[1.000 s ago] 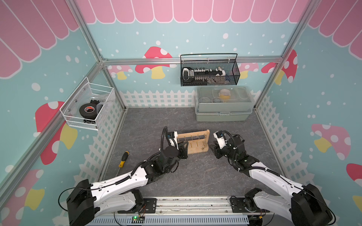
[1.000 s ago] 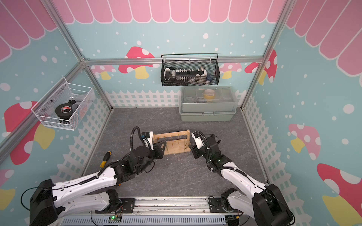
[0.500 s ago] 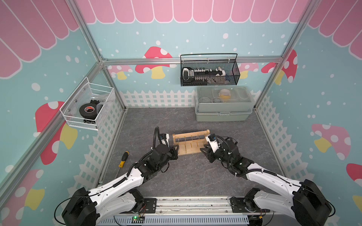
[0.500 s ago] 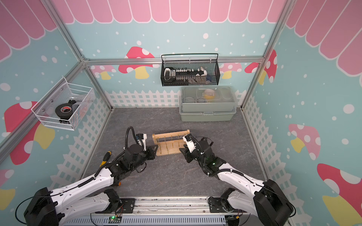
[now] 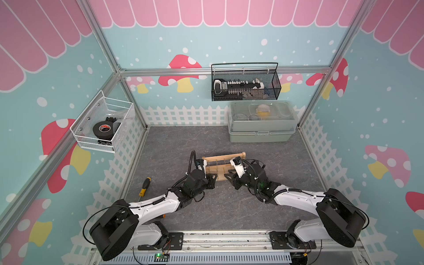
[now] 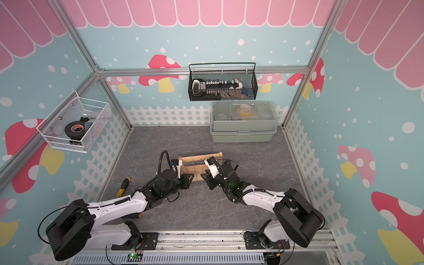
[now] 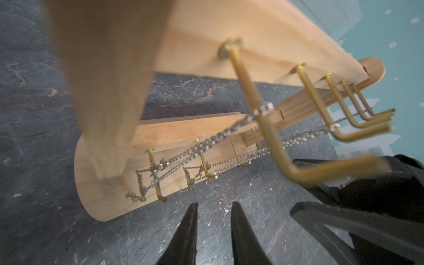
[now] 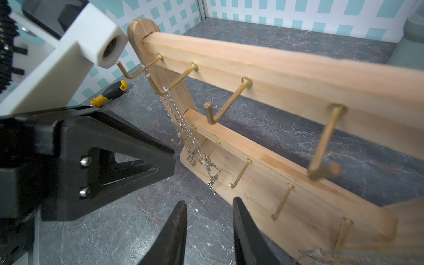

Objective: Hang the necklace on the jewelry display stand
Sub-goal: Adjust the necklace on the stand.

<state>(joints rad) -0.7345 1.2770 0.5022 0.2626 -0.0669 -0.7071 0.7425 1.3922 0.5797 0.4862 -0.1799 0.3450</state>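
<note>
Facing the jewelry display stand (image 5: 223, 157) from the near side of the grey tabletop (image 5: 229, 206), the left end effector (image 7: 214, 204) and right end effector (image 8: 209, 200) each show black jaws slightly parted with nothing between them, and in both top views those tips show in front of the wrists. The necklace (image 8: 181, 124) hangs from gold hooks on the top crossbar at the stand's left end and its tail is pooled on the base. It is too fine to find from above, and another bit of chain is cut off at the right wrist view's edge.
</note>
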